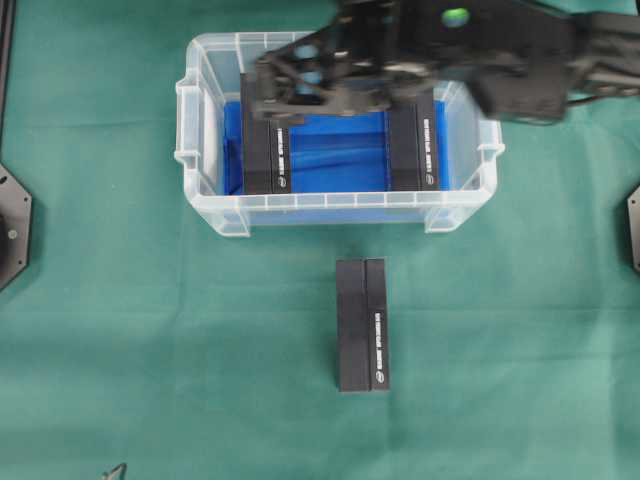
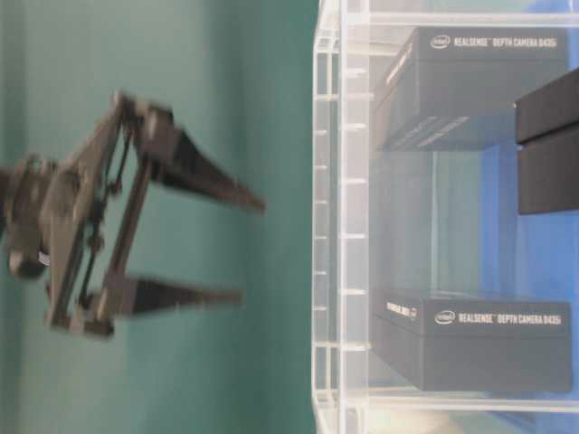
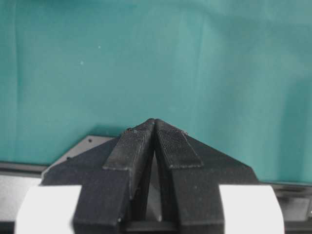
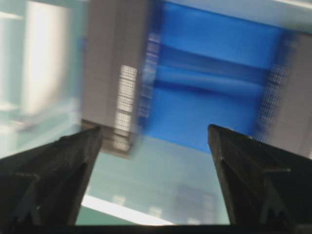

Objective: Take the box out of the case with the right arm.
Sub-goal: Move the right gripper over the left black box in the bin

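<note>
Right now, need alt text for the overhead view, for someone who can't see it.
The right arm's open hand hovers over a clear case holding two black boxes, one at its left side and one at its right. A third black box lies outside on the green cloth.

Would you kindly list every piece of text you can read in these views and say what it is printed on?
"intel REALSENSE DEPTH CAMERA D435i": upper black box in the case, table-level view.
"intel REALSENSE DEPTH CAMERA D435i": lower black box there.
White print on the box on the cloth, overhead: too small to read.
</note>
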Robot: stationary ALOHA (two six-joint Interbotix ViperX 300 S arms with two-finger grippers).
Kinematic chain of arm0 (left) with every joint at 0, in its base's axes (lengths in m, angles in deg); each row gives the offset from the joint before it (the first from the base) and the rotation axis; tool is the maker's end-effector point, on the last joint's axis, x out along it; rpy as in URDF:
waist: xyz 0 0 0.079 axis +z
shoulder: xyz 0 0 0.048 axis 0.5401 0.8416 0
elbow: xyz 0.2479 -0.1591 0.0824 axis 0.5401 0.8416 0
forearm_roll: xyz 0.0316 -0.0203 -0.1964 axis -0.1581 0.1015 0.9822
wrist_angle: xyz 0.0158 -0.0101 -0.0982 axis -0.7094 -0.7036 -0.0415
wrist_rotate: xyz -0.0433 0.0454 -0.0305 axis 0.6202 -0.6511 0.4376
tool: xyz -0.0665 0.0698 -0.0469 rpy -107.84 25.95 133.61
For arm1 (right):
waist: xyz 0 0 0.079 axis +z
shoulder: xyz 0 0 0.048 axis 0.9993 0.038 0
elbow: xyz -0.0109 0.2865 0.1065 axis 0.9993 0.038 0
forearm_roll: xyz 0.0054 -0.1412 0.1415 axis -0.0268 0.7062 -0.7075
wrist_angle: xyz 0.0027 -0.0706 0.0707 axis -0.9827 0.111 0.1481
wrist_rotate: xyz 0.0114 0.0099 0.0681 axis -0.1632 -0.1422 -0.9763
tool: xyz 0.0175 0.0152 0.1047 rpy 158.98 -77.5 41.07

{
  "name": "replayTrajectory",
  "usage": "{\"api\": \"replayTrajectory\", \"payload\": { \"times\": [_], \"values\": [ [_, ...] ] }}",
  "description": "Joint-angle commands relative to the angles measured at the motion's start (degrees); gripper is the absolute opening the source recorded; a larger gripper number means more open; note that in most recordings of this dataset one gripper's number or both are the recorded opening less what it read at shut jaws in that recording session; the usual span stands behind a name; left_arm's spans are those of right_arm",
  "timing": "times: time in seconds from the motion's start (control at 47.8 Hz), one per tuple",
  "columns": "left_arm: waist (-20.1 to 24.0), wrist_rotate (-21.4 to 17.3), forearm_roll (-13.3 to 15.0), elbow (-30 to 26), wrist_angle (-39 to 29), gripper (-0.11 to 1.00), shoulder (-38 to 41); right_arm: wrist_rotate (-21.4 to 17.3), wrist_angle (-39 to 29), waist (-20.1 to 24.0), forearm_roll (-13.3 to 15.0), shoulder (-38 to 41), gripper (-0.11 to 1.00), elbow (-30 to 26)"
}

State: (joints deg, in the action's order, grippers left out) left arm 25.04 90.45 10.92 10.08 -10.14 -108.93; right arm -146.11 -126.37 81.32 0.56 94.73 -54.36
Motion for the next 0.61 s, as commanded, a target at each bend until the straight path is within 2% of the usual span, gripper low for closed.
{"api": "replayTrajectory", "payload": {
  "times": [0.0, 0.272, 0.397, 0.585],
  "values": [
    [0.09, -0.09, -0.18, -0.62, 0.18, 0.00, 0.18, 0.18, -0.53, 0.35, 0.09, 1.05, 0.89, -5.19],
    [0.09, -0.26, -0.18, -0.62, 0.26, 0.00, 0.18, 1.41, -0.70, 0.44, -1.05, 5.98, 0.89, -11.78],
    [0.09, -0.26, -0.18, -0.62, 0.18, 0.00, 0.18, 3.25, -0.70, 0.44, -2.64, 7.47, 0.89, -13.27],
    [0.09, -0.09, -0.18, -0.62, 0.18, 0.00, 0.09, 3.96, -0.79, 0.44, -2.90, 8.00, 0.90, -13.45]
  ]
}}
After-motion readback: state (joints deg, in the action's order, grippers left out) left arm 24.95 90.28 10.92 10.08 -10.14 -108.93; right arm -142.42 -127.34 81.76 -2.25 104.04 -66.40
